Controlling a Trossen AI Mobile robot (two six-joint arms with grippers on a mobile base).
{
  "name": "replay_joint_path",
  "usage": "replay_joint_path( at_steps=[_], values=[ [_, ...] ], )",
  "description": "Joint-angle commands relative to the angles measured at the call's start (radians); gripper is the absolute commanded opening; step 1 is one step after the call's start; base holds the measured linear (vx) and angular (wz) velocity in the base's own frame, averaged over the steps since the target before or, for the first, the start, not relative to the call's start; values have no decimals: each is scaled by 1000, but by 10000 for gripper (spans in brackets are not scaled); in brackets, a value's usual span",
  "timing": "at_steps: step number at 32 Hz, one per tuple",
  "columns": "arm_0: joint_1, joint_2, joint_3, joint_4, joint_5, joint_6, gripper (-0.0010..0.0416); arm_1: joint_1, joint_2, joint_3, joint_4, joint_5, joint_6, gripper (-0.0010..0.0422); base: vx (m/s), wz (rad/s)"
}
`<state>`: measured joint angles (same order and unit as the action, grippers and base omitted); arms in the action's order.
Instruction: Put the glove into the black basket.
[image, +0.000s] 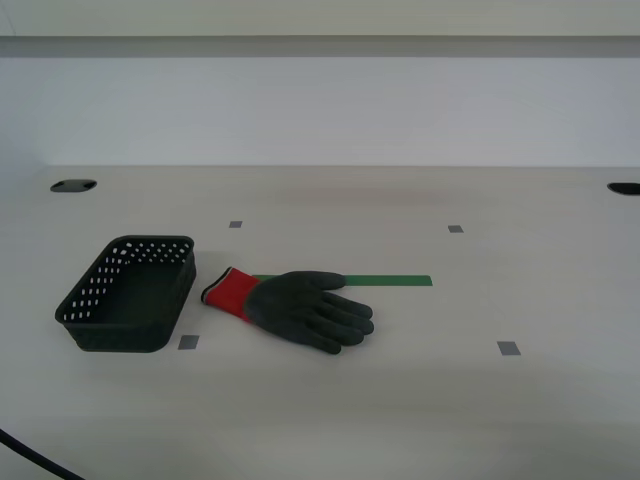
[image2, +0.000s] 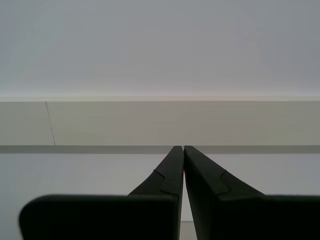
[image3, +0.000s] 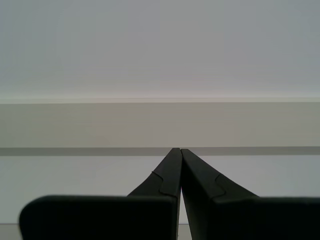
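Note:
The glove (image: 300, 305) lies flat on the pale table in the exterior view, dark grey fingers toward that view's right and red cuff toward its left. The black basket (image: 91, 310) stands just to the left of the cuff, apart from it and with nothing in it. Neither arm shows in the exterior view. My first gripper (image3: 180, 150) is shut and empty, and its wrist view faces a pale wall. My second gripper (image2: 183, 147) is shut and empty, and its wrist view faces the same kind of wall.
A green tape strip (image: 390, 280) lies behind the glove. Small grey square markers (image: 508, 348) dot the table. Dark cable holes (image: 72, 186) sit at the table's far corners. A black cable (image: 30, 458) crosses the near left corner.

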<state>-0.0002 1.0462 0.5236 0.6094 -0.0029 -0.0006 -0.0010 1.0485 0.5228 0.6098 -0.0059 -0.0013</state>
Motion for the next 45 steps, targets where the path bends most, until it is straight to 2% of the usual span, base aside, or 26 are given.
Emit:
replay_joint_path(
  at_steps=[1,27,33,35,39,42,45],
  values=[
    [0,0,1,3,0,0,0,1,0,9,4,23,4,0,0,0],
    [0,0,1,3,0,0,1,0,0,10,-30,23,14,0,0,0],
    [0,0,1,3,0,0,0,0,22,104,-283,27,47,0,0,0],
    [0,0,1,3,0,0,1,-1,43,142,-337,55,55,0,0,0],
    [0,0,1,4,0,0,1,-1,125,226,-411,137,54,0,0,0],
    [0,0,1,4,0,0,1,-2,224,334,-589,198,54,0,0,0],
    [0,0,1,3,0,0,1,-2,310,424,-742,218,55,0,0,0]
  ],
)
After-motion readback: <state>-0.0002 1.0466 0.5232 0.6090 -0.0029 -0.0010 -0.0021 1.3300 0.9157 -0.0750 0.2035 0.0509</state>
